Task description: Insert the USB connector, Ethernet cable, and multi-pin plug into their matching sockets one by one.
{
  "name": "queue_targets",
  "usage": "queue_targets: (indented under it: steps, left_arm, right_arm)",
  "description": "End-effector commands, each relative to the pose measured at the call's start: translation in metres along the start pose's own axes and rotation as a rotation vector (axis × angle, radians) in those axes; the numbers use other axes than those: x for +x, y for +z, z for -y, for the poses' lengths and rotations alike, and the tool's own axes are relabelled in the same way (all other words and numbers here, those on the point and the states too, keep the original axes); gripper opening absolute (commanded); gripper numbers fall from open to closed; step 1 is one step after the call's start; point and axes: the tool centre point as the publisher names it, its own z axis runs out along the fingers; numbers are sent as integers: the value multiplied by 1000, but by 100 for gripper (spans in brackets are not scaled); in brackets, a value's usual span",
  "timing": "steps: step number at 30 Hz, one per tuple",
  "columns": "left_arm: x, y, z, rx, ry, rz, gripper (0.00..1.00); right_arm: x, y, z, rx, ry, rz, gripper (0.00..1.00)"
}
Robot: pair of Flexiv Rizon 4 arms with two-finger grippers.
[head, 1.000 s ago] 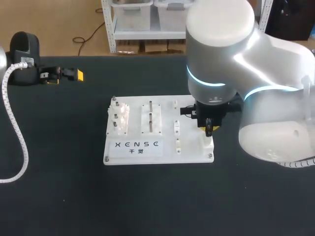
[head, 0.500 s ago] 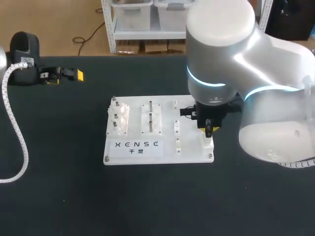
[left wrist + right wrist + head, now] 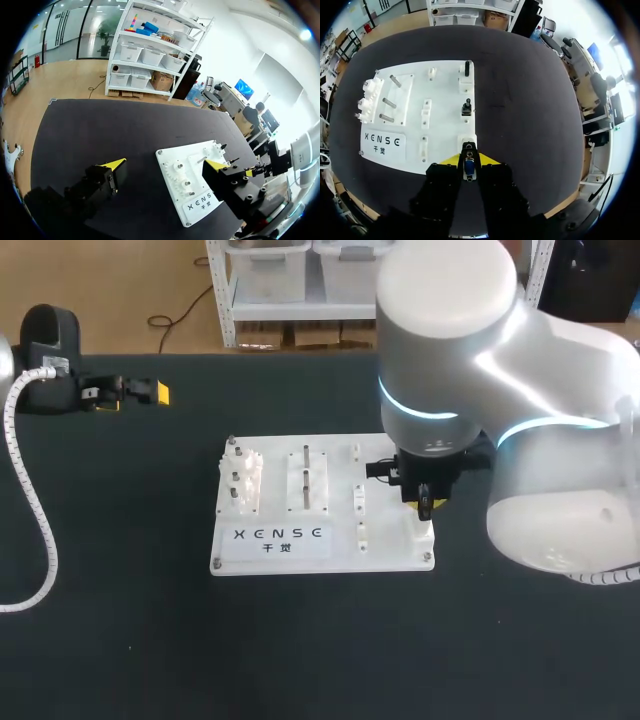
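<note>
Right claw [image 3: 469, 160] (yellow tips, arm coming in from the right) is clamped on a small dark USB connector with a blue-and-silver face [image 3: 468, 168], one finger pinching it from each side. The connector points out along the fingers, right over the small white rectangular socket [image 3: 467, 145] at the near right corner of the flat white plastic fixture board [image 3: 385, 548]. That pose reads as lining up for a straight push, so I'd call this the insert step for the USB plug. Can't tell if it's touching the socket yet.

Small dark fittings [image 3: 466, 107] sit further along the same column of the board; sockets or seated plugs, can't tell.

Left claw [image 3: 165, 165] sits well apart from the board, toward the far left of the black-covered bench [image 3: 300, 650]. Its fingers are wide apart and hold nothing, probably out of the way on purpose while the other arm works.

Writing: dark printed lettering [image 3: 279, 538] on the board's front strip, a line of letters with smaller characters under it (not reading it off). No other labels legible.
</note>
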Motion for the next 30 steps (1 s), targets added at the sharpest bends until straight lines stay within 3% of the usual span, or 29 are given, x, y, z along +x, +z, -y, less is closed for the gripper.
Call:
queue_targets:
  steps: [1,30]
  left_arm:
    - [0,0,0,0,0,0,100]
    - [0,0,0,0,0,0,100]
  right_arm:
    - [1,1,0,3,-1,3,0]
    - [2,6,1,5,-13,12,0]
